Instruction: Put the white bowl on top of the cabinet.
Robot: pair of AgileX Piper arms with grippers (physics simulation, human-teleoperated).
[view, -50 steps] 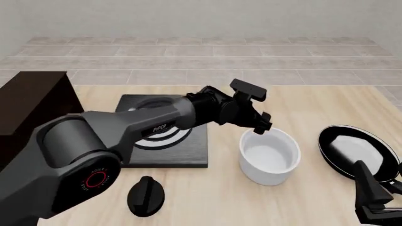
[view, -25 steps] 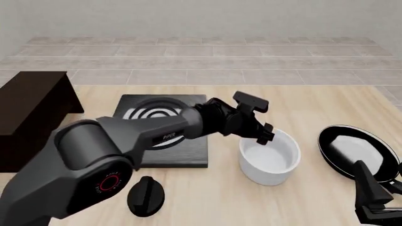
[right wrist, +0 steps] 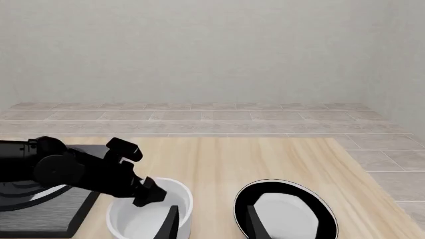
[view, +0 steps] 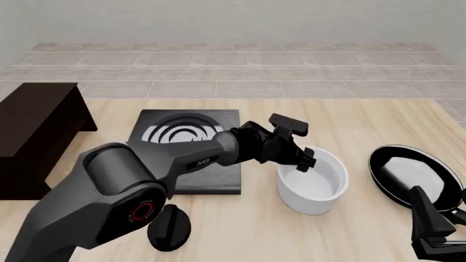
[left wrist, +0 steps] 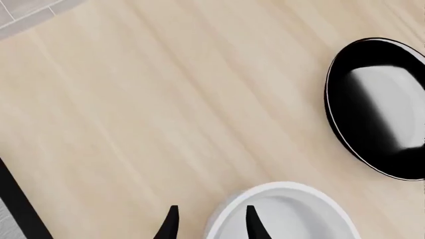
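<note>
The white bowl point(view: 315, 184) stands upright on the wooden table, right of the burner slab. It also shows in the left wrist view point(left wrist: 292, 209) and the right wrist view point(right wrist: 147, 216). My left gripper point(view: 305, 159) is open and straddles the bowl's left rim, with one finger inside and one outside point(left wrist: 211, 226). The dark cabinet point(view: 35, 128) stands at the table's far left, well apart from the bowl. My right gripper point(view: 437, 240) is open and empty, low at the front right point(right wrist: 214, 226).
A black slab with white rings point(view: 183, 130) lies between cabinet and bowl. A shallow black pan with a white patch point(view: 411, 174) lies right of the bowl and also shows in the left wrist view point(left wrist: 381, 104). A black knob point(view: 169, 226) lies at the front.
My left gripper has dropped a little and settled over the bowl's left rim. The bowl and the right arm have not moved.
</note>
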